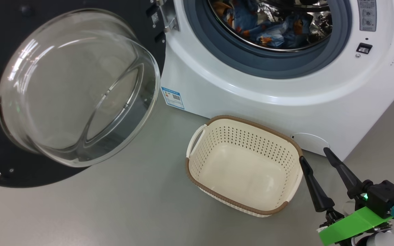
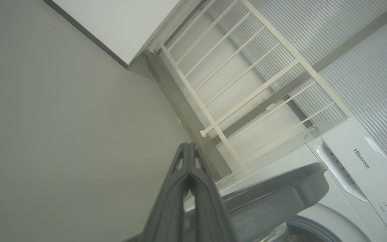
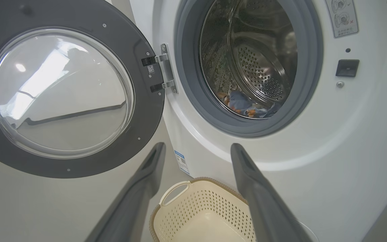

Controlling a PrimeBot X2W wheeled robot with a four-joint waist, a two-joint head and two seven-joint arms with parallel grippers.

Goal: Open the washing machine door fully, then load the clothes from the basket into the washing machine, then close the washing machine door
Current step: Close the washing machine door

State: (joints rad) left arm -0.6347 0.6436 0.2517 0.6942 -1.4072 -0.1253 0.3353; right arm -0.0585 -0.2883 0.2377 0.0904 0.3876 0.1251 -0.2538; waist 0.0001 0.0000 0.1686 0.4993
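The washing machine (image 1: pixel 286 102) (image 3: pixel 348 151) stands with its door (image 1: pixel 77 89) (image 3: pixel 62 90) swung wide to the left, glass bowl facing me. Blue clothes with orange-brown print (image 1: pixel 268 24) (image 3: pixel 244 104) lie inside the steel drum. The cream basket (image 1: pixel 197 171) (image 3: pixel 186 215) sits on the floor in front of the machine with nothing in it. My right gripper (image 1: pixel 315 154) (image 3: pixel 197 149) is open just right of the basket's rim, nothing between its fingers. In the left wrist view my left gripper (image 2: pixel 189 145) is shut on nothing, near the door's rim (image 2: pixel 274 188).
Grey floor (image 1: pixel 115 212) stretches around the basket and under the door. A white railing (image 2: pixel 247 84) and a ribbed wall stand beside the machine's top panel (image 2: pixel 358 158). A round white cover (image 1: pixel 311 140) sits low on the machine front.
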